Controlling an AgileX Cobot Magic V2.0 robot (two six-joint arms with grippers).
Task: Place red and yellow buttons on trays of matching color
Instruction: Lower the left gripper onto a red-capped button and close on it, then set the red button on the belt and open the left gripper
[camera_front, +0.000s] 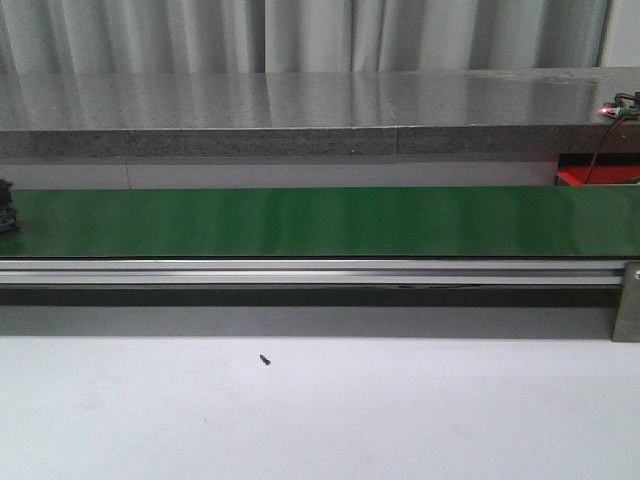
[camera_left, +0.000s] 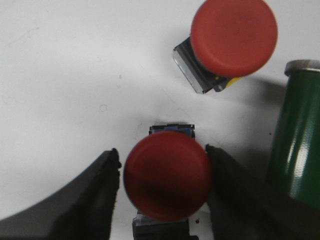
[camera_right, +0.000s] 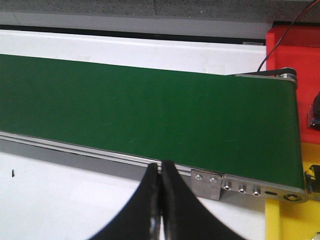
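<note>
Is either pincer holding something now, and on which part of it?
The left pincer brackets a red button at its round cap, fingers on both sides; a firm clamp cannot be told. The right pincer is shut, holding nothing.

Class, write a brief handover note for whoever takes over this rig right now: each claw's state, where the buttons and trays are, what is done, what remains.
Left claw: open, fingers either side of a red button on the white surface, not yet clamped.
Second red button lies nearby, beside the green conveyor roller.
Right claw: shut, empty, hanging over the near edge of the green belt.
Red tray and yellow tray sit at the belt's end.
A black button body is seen on the red tray. No yellow button in view.
Left: grip, lift, deliver both red buttons.
</note>
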